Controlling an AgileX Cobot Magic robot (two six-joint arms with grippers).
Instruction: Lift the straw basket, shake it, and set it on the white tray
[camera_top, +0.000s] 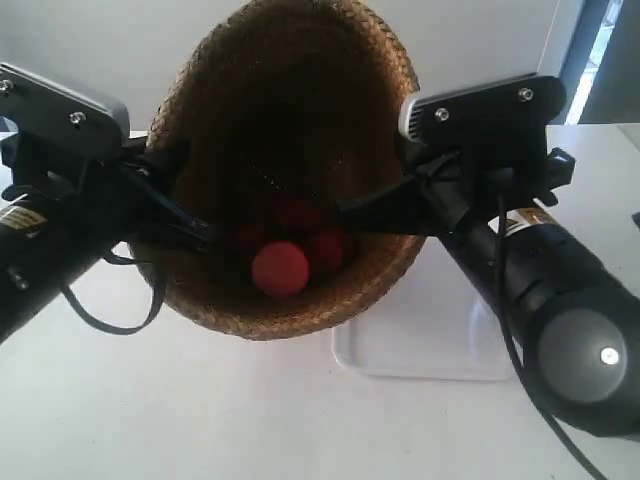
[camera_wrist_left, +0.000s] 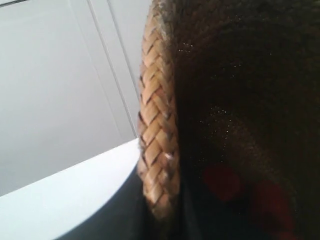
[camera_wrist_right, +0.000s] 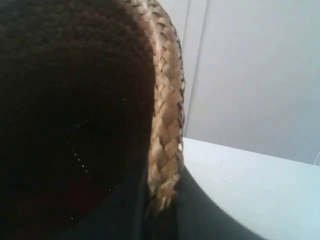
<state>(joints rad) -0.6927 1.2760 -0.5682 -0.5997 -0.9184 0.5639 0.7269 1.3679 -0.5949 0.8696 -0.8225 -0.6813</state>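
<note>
The straw basket (camera_top: 300, 70) hangs in the air, tipped so that its dark inside faces the exterior camera. Red cylinders (camera_top: 280, 268) lie in its bottom. The arm at the exterior view's left pinches one side of the rim (camera_top: 195, 232), and the arm at the exterior view's right pinches the opposite side (camera_top: 365, 212). In the left wrist view my left gripper (camera_wrist_left: 162, 210) is shut on the braided rim (camera_wrist_left: 157, 125), one finger outside and one inside. My right gripper (camera_wrist_right: 160, 200) is shut on the rim (camera_wrist_right: 167, 115) the same way. The white tray (camera_top: 430, 340) lies on the table below the basket, partly hidden.
A white tabletop (camera_top: 150, 420) spreads under the basket. Behind it stands a pale wall (camera_top: 120, 40). A loose black cable (camera_top: 110, 320) hangs from the arm at the exterior view's left. Dim red cylinders show inside the basket in the left wrist view.
</note>
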